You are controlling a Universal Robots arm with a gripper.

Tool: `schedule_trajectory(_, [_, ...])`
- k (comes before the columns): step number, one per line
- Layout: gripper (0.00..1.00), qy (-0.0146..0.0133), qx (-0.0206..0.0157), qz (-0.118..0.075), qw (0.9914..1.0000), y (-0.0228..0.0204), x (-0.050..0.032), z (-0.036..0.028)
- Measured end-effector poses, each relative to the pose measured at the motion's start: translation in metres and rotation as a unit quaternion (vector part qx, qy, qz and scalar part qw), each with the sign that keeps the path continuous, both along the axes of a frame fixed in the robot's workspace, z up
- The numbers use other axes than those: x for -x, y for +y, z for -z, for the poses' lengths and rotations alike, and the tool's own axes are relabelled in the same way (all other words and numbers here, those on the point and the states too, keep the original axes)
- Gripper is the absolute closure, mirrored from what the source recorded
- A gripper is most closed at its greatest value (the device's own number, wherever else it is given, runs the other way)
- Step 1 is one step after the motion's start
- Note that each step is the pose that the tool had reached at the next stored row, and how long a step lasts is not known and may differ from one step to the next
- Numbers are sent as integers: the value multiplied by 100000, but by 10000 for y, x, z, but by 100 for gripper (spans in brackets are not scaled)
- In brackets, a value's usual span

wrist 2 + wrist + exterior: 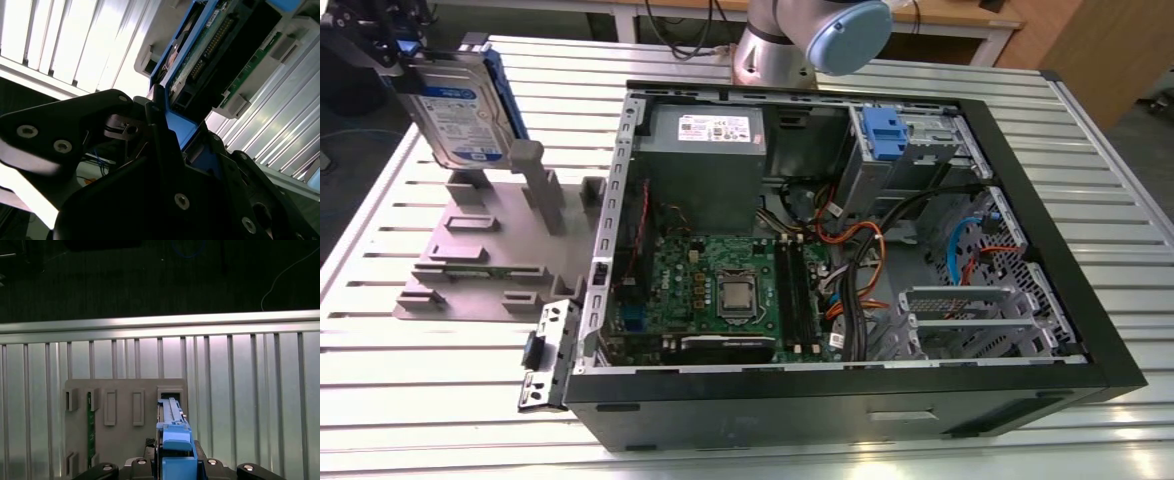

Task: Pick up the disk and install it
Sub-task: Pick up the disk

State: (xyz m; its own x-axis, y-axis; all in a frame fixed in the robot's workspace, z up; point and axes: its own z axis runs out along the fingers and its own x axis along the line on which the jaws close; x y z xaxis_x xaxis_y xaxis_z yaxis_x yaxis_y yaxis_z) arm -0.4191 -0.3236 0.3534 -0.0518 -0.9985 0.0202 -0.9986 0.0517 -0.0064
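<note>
I am holding the disk upright by its top edge, my hand closed on the blue carrier bracket that frames it. Gripping it there is keeping the label face and the connector end free of my fingers. It is hanging over the grey holder at the exterior view's left. Its lower edge sits close above the upright posts, and I cannot tell whether it is fully clear of them. In the first wrist view I am looking straight down its thin edge onto the holder's slots, so I judge it is hanging plumb and not tilted.

The holder is standing just beside the open computer case on the slatted worktop. The case is lying on its side with its interior facing up, so the room above it is open. Its metal rim is rising between the holder and the inside. Near the blue-latched drive bay at the far corner, orange cables are crowding the space.
</note>
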Motion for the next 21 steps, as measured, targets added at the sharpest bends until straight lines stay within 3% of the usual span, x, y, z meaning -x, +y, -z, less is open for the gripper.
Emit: schedule_trajectory(21, [64,-8,-9,1,100000,0,0,-49])
